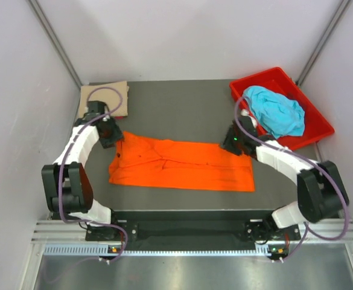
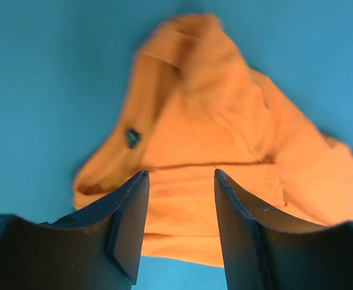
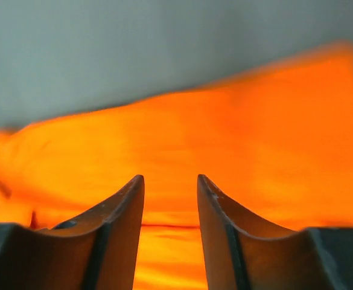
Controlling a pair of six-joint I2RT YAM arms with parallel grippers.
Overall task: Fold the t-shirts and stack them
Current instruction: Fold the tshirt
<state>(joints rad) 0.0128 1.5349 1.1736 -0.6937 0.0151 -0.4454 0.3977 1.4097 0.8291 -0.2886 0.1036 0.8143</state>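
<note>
Tan shirt (image 1: pixel 112 94) lies folded at far-L corner of worktop (image 1: pixel 176 109); looks done, 2 of 4. Orange shirt (image 1: pixel 182 164) is mid-worktop, part-folded into a long strip; cross folds + stacking left. Turquoise shirt (image 1: pixel 277 112) sits crumpled in red bin (image 1: pixel 318 130), untouched. L pincer (image 1: pixel 111 138) and R pincer (image 1: pixel 229 144) are both spread at the strip's ends, nothing pinched. Est. over halfway.

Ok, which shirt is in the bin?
The turquoise shirt, crumpled in the red bin, far right. The orange shirt lies spread mid-table; the tan shirt sits far left.
</note>
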